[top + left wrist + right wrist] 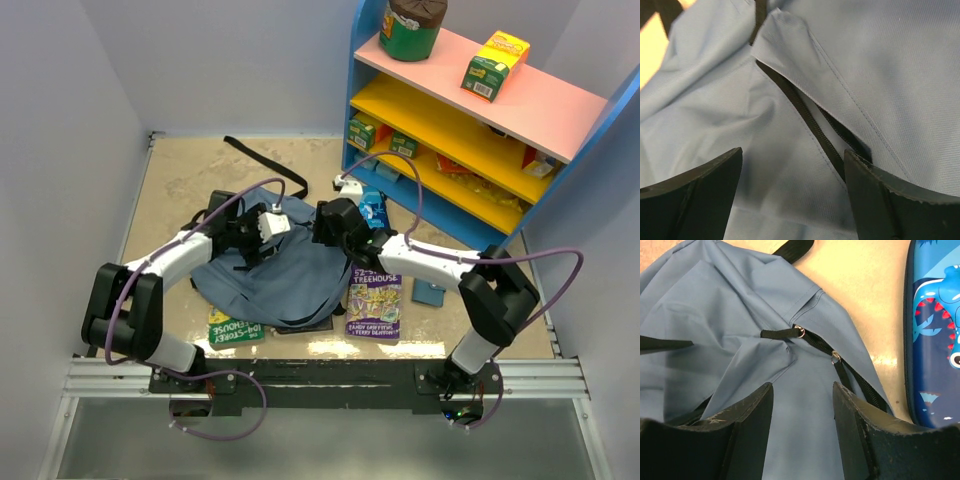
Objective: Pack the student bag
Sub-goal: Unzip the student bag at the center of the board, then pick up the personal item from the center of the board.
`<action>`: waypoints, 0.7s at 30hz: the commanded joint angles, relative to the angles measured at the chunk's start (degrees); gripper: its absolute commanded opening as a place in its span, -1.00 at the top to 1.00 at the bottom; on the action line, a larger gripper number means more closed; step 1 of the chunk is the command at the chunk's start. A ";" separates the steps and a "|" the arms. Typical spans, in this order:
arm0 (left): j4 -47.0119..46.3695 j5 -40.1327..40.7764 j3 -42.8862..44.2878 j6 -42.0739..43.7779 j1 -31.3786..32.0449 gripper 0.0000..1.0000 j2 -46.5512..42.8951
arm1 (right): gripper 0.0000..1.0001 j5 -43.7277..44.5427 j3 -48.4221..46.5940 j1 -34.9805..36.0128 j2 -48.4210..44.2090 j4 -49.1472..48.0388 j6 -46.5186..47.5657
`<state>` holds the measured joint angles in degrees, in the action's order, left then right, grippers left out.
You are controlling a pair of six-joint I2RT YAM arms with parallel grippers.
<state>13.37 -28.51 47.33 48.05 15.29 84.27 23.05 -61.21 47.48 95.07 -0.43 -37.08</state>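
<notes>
Student bag (275,280): one, soft slate-blue woven fabric, rumpled and rounded, lying mid-table between both arms. Its black zipper (810,125) is running under a stitched flap. Zipper pulls (799,330): two, small metal rings.

Left gripper (792,165): black fingers are standing wide apart over the cloth, pinching nothing. Right gripper (802,390): fingers are parted above the bag's edge, nothing between them.

Books: two, flat and glossy, at the bag's near rim: purple Treehouse book (375,305) and green book (235,328).

Pencil case (935,335): one, glossy blue, lying just beside the bag.

Shelf unit (470,130): one, crowding the far right. Beige tabletop (180,180) is showing far left.
</notes>
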 commanded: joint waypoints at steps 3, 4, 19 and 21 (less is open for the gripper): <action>-2.01 2.48 -4.07 4.06 1.06 -0.54 2.48 | -0.07 3.13 2.14 -0.37 -3.30 0.24 -0.62; -2.64 3.37 -4.52 5.02 1.32 -0.37 2.83 | -0.07 3.58 3.19 -0.98 -4.61 0.25 -0.80; -0.10 5.22 1.88 -0.49 1.85 1.00 -5.78 | -0.74 15.97 1.71 -15.40 -7.71 42.34 -19.16; 0.78 5.05 3.46 -1.12 1.94 1.00 -6.75 | -0.74 16.06 2.41 -16.45 -7.44 44.36 -20.04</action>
<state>13.04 -23.75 45.41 49.69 17.52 80.97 35.38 -57.23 32.51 86.89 31.07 -50.02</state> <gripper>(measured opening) 0.012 0.872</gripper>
